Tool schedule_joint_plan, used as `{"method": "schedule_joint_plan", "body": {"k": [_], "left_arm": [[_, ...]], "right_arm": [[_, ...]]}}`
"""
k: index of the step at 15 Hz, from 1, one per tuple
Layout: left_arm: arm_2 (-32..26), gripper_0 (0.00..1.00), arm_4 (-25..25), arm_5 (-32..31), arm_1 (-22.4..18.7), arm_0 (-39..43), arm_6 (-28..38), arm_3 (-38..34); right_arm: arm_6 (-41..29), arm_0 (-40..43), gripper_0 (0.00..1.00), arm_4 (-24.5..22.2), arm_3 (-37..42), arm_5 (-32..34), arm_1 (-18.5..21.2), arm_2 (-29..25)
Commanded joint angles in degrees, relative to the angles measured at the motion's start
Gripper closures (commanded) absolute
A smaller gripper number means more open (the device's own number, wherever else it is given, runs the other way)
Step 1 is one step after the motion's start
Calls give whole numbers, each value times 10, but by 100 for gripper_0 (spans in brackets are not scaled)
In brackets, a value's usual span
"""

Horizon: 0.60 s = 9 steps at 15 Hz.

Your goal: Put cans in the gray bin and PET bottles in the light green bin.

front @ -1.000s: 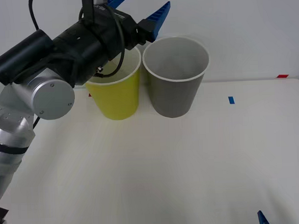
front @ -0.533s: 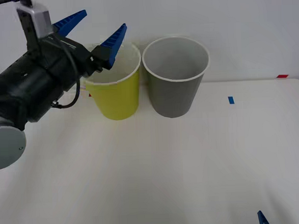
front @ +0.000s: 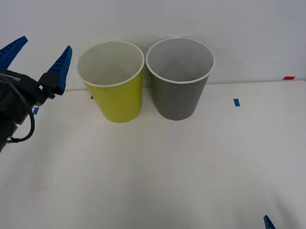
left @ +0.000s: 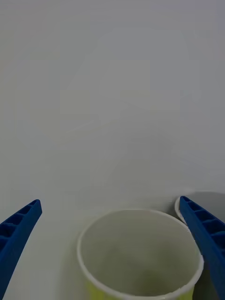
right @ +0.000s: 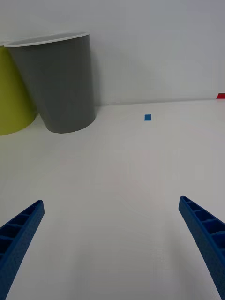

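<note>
The light green bin [front: 117, 90] and the gray bin [front: 180, 88] stand upright side by side at the back of the white table, nearly touching. My left gripper [front: 42, 48] hovers open to the left of the light green bin, well above its rim, holding nothing. Its wrist view looks down into the light green bin [left: 140, 253], with the gray bin [left: 208, 199] at the edge. My right gripper [front: 291, 219] sits open low at the front right; its wrist view shows the gray bin [right: 65, 84] and the light green bin [right: 11, 93] far off. Cans and PET bottles are out of view.
A white wall rises just behind the bins. A small blue tape mark [front: 236, 102] lies right of the gray bin and a red one [front: 289, 78] sits at the table's far right edge. Bare tabletop [front: 170, 169] spreads before the bins.
My left arm has swung left and toward the front, from above the bins' rims to a spot left of the light green bin. Its fingers stayed open. The bins have not moved.
</note>
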<state>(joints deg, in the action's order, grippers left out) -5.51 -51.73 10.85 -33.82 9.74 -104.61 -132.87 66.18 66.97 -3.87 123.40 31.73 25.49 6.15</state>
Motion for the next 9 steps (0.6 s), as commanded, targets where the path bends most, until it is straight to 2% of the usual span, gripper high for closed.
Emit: {"method": "schedule_joint_plan", "body": {"k": [1,7,9], "left_arm": [[-2,0,12,-85,0,72,-12,0],[58,0,41,-254,-2,195,-32,0],[87,0,55,-302,-17,228,-37,2]], "right_arm": [[0,0,0,0,0,0,0,0],[0,0,0,0,0,0,0,0],[0,0,0,0,0,0,0,0]]}}
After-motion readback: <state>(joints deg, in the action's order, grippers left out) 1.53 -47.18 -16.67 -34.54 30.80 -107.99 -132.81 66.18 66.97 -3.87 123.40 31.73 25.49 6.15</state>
